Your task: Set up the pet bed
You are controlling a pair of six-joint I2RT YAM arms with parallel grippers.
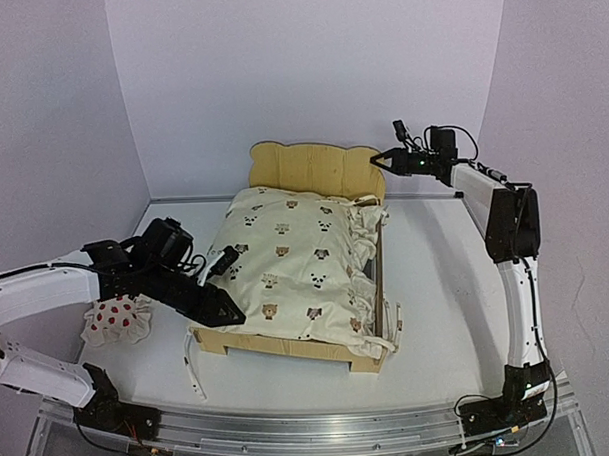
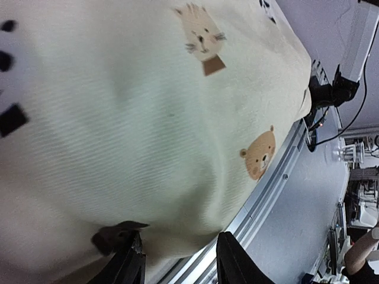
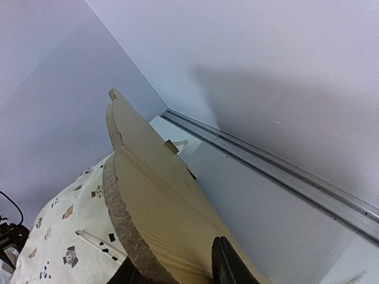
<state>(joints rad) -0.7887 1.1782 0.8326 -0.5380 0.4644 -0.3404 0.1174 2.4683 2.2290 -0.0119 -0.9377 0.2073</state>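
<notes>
The pet bed (image 1: 312,170), a light plywood frame with a bear-ear headboard, stands mid-table. A cream cushion (image 1: 296,258) printed with bear faces lies on it and covers its base. My left gripper (image 1: 227,313) is at the cushion's front left corner. In the left wrist view the cushion (image 2: 148,118) bulges between the two fingers of that gripper (image 2: 180,263), which are still part open. My right gripper (image 1: 380,161) is at the headboard's right ear. The right wrist view shows this gripper (image 3: 177,269) clamped across the thickness of the headboard (image 3: 160,195).
A small white pillow with red spots (image 1: 116,320) lies on the table left of the bed, under my left arm. White cushion ties (image 1: 192,367) trail off the bed's front left corner. An aluminium rail (image 1: 321,428) runs along the near edge. Walls close the back and sides.
</notes>
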